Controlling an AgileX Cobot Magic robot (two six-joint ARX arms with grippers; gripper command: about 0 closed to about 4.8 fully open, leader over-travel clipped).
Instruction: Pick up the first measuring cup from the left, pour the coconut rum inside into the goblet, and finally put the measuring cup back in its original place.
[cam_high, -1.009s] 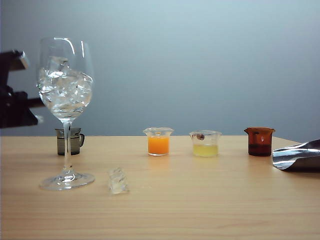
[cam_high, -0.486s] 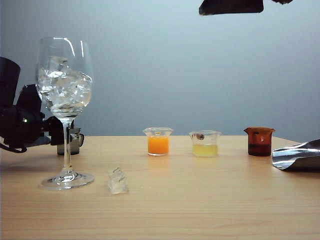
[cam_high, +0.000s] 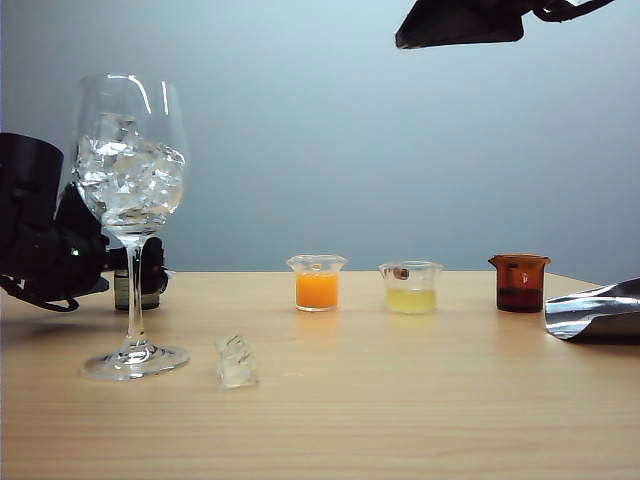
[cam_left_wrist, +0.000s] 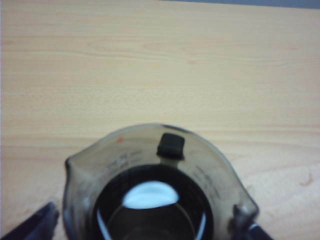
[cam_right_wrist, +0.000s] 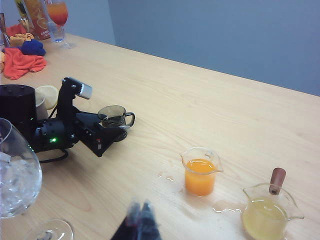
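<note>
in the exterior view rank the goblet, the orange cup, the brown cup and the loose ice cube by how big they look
1. goblet, by far the largest, though nearest the camera
2. orange cup and brown cup: alike, no ranking
3. ice cube, smallest, but close to the cups

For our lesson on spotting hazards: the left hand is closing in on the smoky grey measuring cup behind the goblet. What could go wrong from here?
1. The open left hand straddles the small smoky grey translucent measuring cup; an off-centre squeeze could tip it and spill its liquid.
2. The tall clear stemmed goblet of ice stands just in front of that arm; lifting carelessly might knock it.
3. The right hand stays clear, above the table.
</note>
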